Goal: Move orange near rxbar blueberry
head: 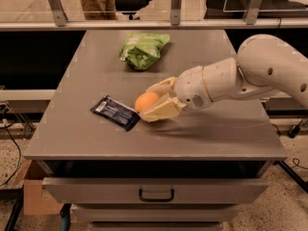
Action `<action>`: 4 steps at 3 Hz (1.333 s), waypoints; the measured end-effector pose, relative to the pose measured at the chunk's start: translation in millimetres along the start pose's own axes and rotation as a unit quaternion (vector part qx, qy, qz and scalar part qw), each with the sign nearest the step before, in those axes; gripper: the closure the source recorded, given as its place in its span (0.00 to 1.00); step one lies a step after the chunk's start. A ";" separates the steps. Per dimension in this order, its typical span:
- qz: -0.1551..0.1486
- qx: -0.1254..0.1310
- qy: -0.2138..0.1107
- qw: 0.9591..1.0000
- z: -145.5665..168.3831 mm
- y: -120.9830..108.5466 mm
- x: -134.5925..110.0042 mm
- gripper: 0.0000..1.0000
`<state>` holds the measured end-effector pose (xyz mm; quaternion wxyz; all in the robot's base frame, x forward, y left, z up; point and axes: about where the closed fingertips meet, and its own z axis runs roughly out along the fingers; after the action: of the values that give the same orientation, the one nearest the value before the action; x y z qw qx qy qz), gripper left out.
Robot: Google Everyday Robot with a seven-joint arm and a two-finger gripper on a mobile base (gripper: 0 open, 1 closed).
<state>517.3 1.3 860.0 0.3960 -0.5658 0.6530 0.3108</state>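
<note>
At the far left, low beside the counter, you have a cardboard box on the floor, with dark cables hanging above it.

On the counter's left half lies the rxbar blueberry, flat and angled, with its white end pointing up and left and its dark blue end pointing down and right, toward the middle of the surface. Further back, near the far edge and well apart from the bar, sits a light green snack bag, crumpled.

Just right of the bar's dark end you will find the orange. It sits very close to the wrapper; you cannot tell whether the two touch, but the fruit rests on the surface.

Your hand is low over the middle of the counter, letting go of the orange. One cream finger runs over the top of the fruit and the other runs beneath it, its tip reaching the bar's near corner.

The white arm stretches in from the right edge, roughly level with the surface.

Below the front edge, a drawer with a dark handle sits open.
</note>
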 end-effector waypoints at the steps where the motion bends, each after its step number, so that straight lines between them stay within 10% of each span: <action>1: 0.000 -0.002 -0.002 1.000 5.3 0.6 1.2 0.39; 3: -0.003 -0.004 -0.008 1.000 8.6 1.4 -0.1 0.00; 4: -0.005 -0.005 -0.010 1.000 8.8 1.5 -0.6 0.00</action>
<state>517.3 9.4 856.1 0.4012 -0.5678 0.6449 0.3174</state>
